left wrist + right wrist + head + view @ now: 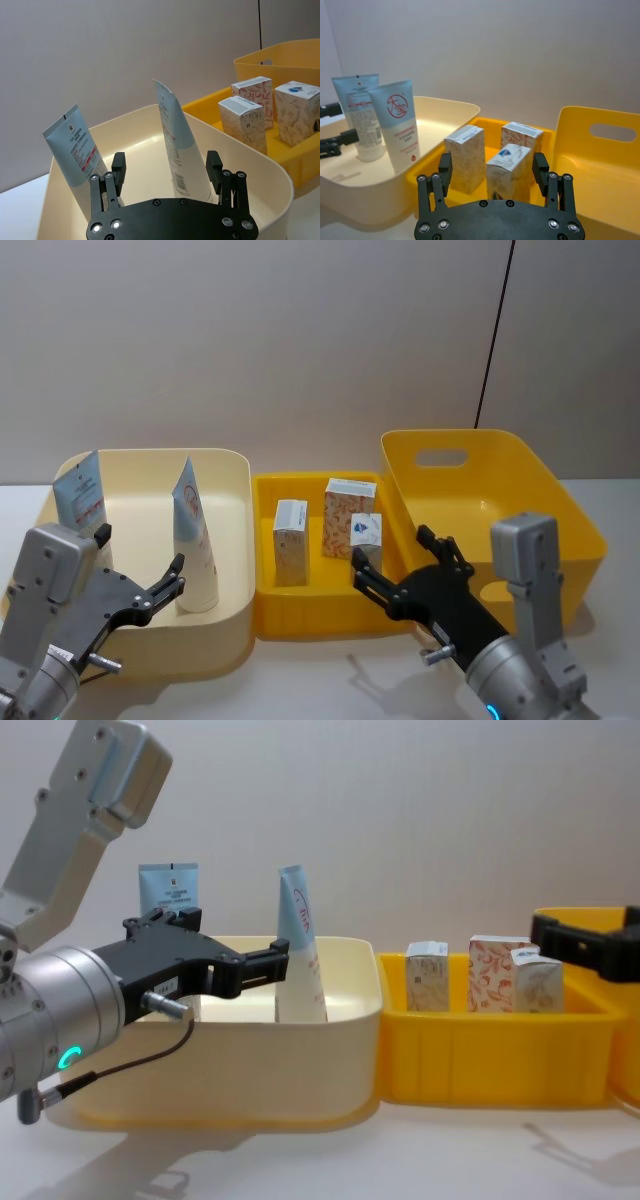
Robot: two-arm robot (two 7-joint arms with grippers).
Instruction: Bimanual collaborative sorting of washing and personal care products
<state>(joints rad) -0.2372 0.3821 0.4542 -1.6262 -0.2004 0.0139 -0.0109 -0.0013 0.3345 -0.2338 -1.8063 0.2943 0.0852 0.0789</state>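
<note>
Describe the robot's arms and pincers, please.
Both arms are silver-grey metal cylinders, each topped by a boxy grey housing. The left pincer and right pincer are matte black with two screw-studded fingers. A thin black cable loops under the left wrist, beside a teal light.

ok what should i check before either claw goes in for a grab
1. left claw open: ok
2. right claw open: ok
3. nearer tube standing in the cream bin, ahead of the left claw: ok
4. blue-marked carton upright in the yellow tray, ahead of the right claw: ok
5. gap between it and the orange floral carton: cannot tell
</note>
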